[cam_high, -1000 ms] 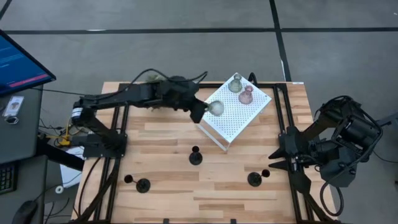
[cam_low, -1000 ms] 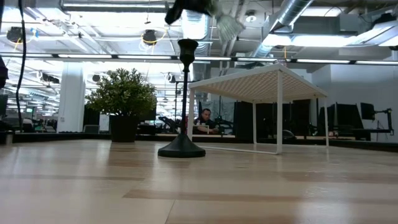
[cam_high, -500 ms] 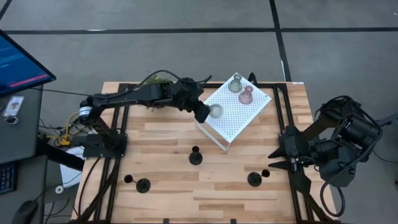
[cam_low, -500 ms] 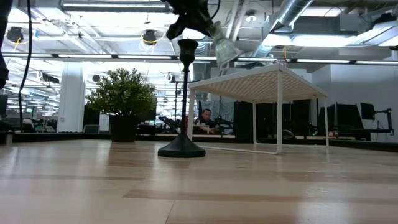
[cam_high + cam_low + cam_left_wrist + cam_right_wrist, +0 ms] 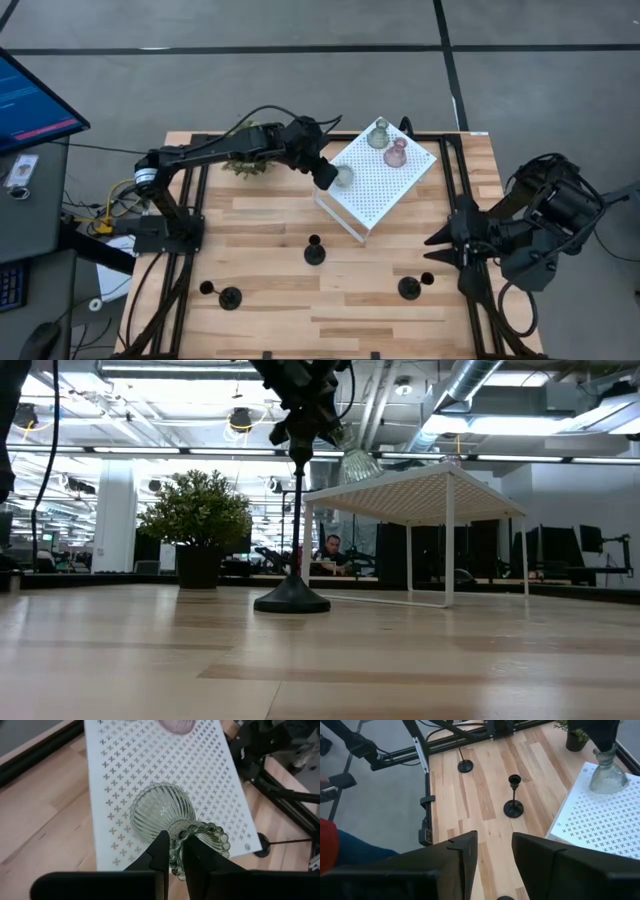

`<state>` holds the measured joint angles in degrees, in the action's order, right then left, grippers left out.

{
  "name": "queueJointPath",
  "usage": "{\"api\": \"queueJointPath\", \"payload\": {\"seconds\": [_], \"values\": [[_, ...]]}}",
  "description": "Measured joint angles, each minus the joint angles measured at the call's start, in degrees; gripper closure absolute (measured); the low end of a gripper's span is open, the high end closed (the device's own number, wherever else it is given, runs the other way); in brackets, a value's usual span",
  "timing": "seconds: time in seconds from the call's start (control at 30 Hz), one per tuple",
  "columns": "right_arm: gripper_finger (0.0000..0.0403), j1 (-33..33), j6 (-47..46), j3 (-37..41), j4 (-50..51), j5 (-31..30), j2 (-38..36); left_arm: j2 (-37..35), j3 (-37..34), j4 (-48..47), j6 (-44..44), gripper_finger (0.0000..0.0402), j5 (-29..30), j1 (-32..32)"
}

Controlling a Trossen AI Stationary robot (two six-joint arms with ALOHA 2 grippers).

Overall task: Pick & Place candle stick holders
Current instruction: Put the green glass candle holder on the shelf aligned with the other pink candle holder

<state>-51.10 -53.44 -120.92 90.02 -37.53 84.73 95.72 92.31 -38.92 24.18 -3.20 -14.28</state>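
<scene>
Since a second ago, the left claw point(image 5: 330, 176) has lowered the greenish glass holder point(image 5: 343, 176) almost straight down over the near-left corner of the white perforated box point(image 5: 390, 190). Its fingers point(image 5: 161, 851) are pinched tight on the holder's beaded rim. Two more glass holders, one greenish point(image 5: 378, 134) and one pink point(image 5: 396, 153), stand on the box's far corner. Three black holders point(image 5: 314, 251) stand on the desk point(image 5: 270, 215). The right claw point(image 5: 437, 250) waits at the desk's right edge, partly open and empty.
</scene>
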Motion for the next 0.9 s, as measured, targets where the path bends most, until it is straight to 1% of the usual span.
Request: {"api": "queueJointPath", "payload": {"seconds": [0.47,0.67,0.9], "values": [[0.0288,1.0,2.1,0.0,0.0,0.0,0.0,0.6,0.5,0.1,-0.4,0.0372,-0.2,0.1],[0.0288,1.0,2.4,0.0,0.0,0.0,0.0,0.5,0.5,-0.1,-0.4,0.0346,-0.1,0.1],[0.0288,1.0,2.5,0.0,0.0,0.0,0.0,0.5,0.5,0.7,-2.1,0.0359,-0.1,0.1]]}}
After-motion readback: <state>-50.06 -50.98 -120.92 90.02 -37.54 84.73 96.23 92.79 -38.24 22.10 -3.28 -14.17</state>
